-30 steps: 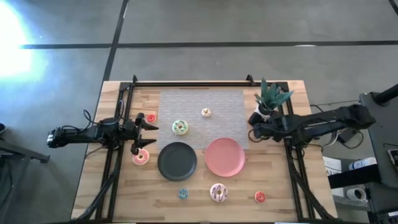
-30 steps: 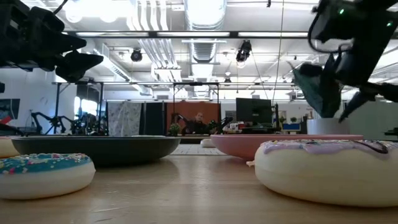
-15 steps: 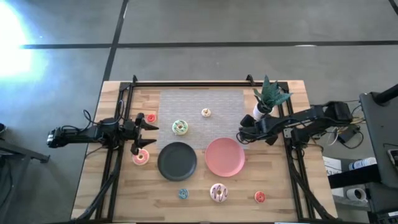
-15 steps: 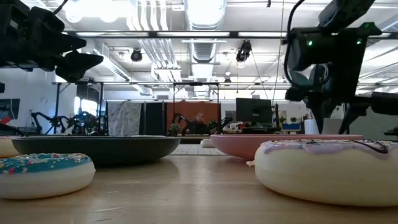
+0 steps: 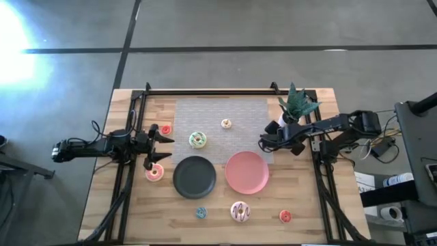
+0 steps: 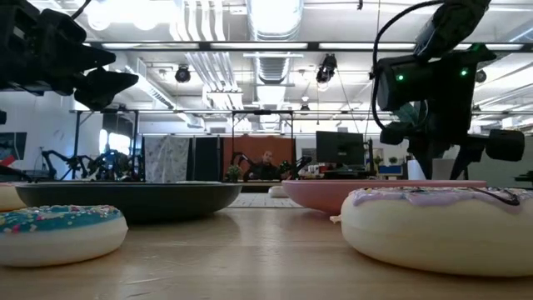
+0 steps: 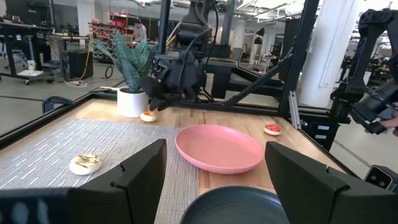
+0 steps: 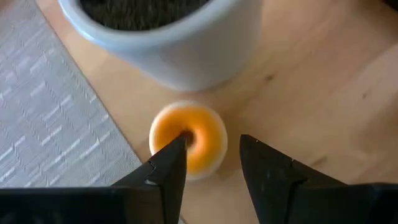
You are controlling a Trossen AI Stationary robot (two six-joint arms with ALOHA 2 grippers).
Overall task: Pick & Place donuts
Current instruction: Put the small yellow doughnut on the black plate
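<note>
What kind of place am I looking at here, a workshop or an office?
Most likely a robotics lab in an open industrial hall: exposed ceiling ducts, another robot arm on a dark frame beyond the wooden table, and a person at monitors in the background.

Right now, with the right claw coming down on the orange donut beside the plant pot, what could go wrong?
The right claw hangs open over the orange donut, which lies close to the white plant pot; a finger could bump the pot. One fingertip sits over the donut's hole, so closing may push the donut aside instead of gripping it. The grey mat edge runs just beside the donut and could catch it. The left claw waits near the table's left side.
</note>
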